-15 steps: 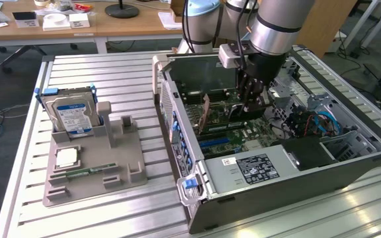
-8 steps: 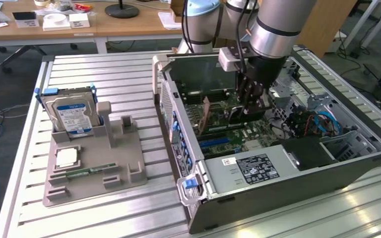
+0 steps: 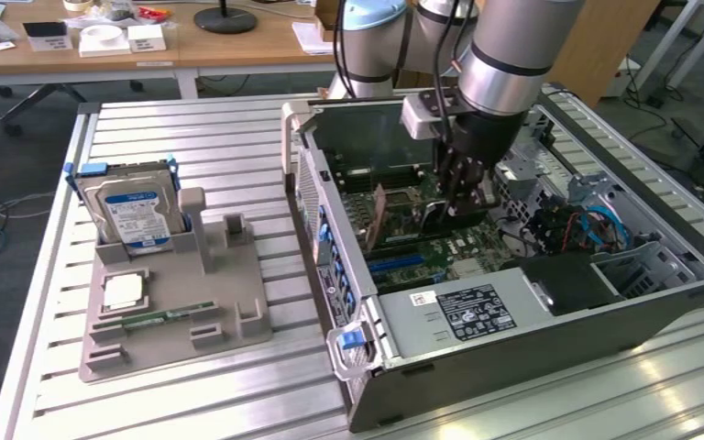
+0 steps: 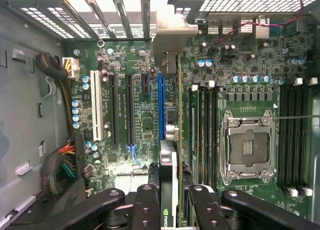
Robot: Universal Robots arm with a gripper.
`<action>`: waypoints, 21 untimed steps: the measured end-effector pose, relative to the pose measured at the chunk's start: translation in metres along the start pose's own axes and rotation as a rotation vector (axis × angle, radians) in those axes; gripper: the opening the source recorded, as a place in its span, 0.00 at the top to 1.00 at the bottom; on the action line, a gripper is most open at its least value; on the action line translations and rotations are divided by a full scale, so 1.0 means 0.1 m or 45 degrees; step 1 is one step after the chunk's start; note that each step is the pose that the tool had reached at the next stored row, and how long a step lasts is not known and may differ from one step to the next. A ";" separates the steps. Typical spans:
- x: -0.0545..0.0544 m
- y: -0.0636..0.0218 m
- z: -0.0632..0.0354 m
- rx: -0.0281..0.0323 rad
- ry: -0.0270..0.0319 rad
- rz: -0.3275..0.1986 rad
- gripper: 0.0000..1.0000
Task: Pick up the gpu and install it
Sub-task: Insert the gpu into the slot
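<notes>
The case (image 3: 511, 357) lies on its side, open, on a slatted metal table (image 3: 205, 137). The arm reaches down into it from above. The gripper (image 3: 460, 206) hangs low over the motherboard (image 4: 145, 115), near the middle of the case.

In the wrist view the fingers (image 4: 145, 205) sit on either side of the gpu (image 4: 168, 175), pinching it between them. The card stands on edge, so I see it as a thin strip running from the gripper toward the slotted rear wall of the case. Its metal bracket (image 4: 170, 35) is right up by those rear openings. The card runs alongside the blue slot (image 4: 160, 105), just beside it, with the memory slots on its other side and the CPU socket (image 4: 247, 147) beyond them. I cannot tell whether its lower edge is in a slot or just above one.

Outside the case, toward the exterior view's left, a grey holder (image 3: 169, 339) sits on the table. A hard drive (image 3: 138, 211) with a blue label stands upright at its far end. A square chip (image 3: 124, 291) lies flat in front of the drive, and a green memory stick (image 3: 169, 316) lies just nearer than the chip.
</notes>
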State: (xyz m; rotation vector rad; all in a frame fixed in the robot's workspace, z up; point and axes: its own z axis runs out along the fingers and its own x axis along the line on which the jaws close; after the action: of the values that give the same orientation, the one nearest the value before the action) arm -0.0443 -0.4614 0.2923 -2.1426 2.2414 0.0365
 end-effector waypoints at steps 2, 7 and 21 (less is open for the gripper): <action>0.01 0.002 0.011 -0.0002 0.0003 -0.001 0.73; 0.02 0.006 0.028 -0.0001 -0.0001 -0.002 0.73; 0.05 0.061 0.035 0.0000 -0.0002 -0.002 0.73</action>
State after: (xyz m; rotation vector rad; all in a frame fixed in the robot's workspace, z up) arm -0.0505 -0.4662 0.2885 -2.1441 2.2398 0.0366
